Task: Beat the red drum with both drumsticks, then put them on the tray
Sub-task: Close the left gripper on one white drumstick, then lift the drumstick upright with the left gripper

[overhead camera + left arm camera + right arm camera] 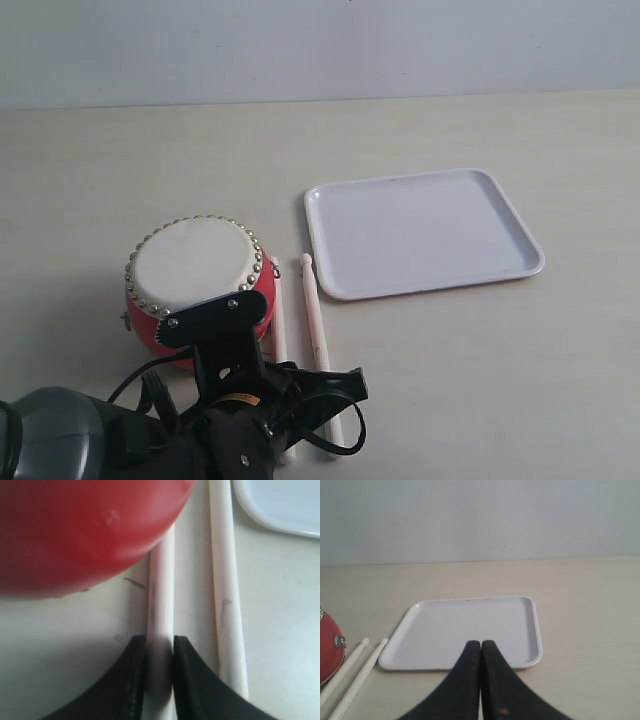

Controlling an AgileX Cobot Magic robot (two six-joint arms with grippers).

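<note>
A pale wall stands behind a wide, light brown desk (500, 380). The red drum (195, 285) sits on the desk. The white tray (420, 235) lies near it, on the right in the exterior view, with nothing on it. Two sticks lie side by side between them. The inner drumstick (161, 595) is just beside the drum. The outer drumstick (224, 580) is next to it, closer to the tray.

The left end effector (161, 647) is low at the desk. Its two black fingers (135, 670) press on both sides of the inner drumstick, so it looks shut on that stick. The stick seems to lie flat on the desk, so I think the step in hand is picking up the first stick. The right end effector (480, 647) hangs above the desk, facing the tray. Its fingers are pressed together with nothing between them.

Next, I think the left arm must lift its stick without bumping the drum. The right arm must open, go down and take the outer drumstick.

The left wrist view shows the grip up close, which the exterior view hides behind the dark arm (230, 400). The exterior view shows the drum's pale top and gold studs, which the left wrist view does not. Only the right wrist view shows the right end effector.
</note>
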